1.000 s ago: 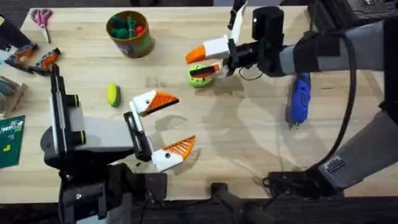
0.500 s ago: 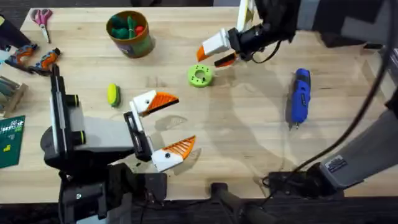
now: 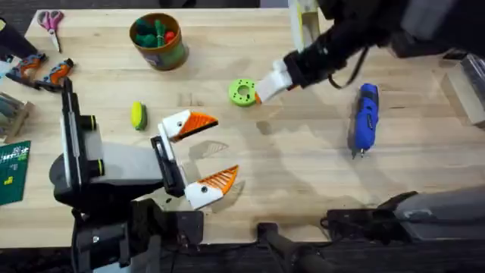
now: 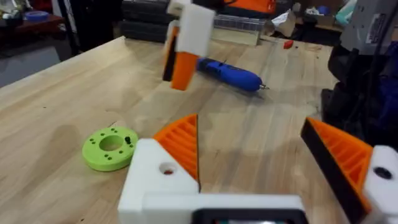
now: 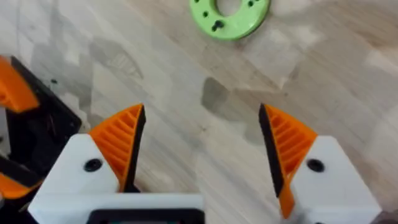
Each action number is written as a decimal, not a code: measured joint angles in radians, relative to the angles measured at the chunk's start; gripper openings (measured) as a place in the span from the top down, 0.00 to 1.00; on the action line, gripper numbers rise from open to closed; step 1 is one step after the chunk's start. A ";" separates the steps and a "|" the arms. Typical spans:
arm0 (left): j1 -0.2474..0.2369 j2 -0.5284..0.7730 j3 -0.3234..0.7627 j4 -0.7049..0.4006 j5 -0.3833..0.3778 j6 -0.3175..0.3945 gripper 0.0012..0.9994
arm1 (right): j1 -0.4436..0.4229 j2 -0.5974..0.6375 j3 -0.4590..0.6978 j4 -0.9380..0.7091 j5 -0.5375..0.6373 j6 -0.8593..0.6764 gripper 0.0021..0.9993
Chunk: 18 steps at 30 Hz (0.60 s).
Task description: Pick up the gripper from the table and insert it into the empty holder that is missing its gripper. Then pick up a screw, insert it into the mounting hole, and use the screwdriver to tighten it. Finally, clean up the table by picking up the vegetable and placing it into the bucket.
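From overhead, your left gripper [image 3: 198, 152] sits spread wide near the table's [image 3: 303, 174] front; your right gripper [image 3: 271, 82] hangs beside the green disc [image 3: 242, 92], screwdriver [image 3: 365, 117] to its right, vegetable [image 3: 138, 115] at left, bucket [image 3: 158, 40] behind. Your left wrist camera sees the disc [image 4: 110, 147] and screwdriver [image 4: 229, 71]. Your right wrist camera shows its fingers [image 5: 118, 140] parted, empty, to the side of the disc [image 5: 230, 15].

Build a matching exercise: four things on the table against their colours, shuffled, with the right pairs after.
Things:
1. screwdriver
2. vegetable
3. disc with a centre hole
4. scissors handles

Colours:
A. pink
B. lime green
C. blue
D. yellow-green

Pairs: 1-C, 2-D, 3-B, 4-A
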State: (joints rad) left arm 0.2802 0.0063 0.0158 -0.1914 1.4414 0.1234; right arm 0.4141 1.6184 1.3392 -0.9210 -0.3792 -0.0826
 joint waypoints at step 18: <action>0.000 0.000 0.000 0.000 0.000 0.000 0.01 | 0.105 -0.216 -0.403 0.556 0.245 0.090 0.01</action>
State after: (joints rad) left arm 0.2802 0.0063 0.0158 -0.1913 1.4418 0.1234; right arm 0.5187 1.4022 0.9360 -0.3653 -0.1345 0.0072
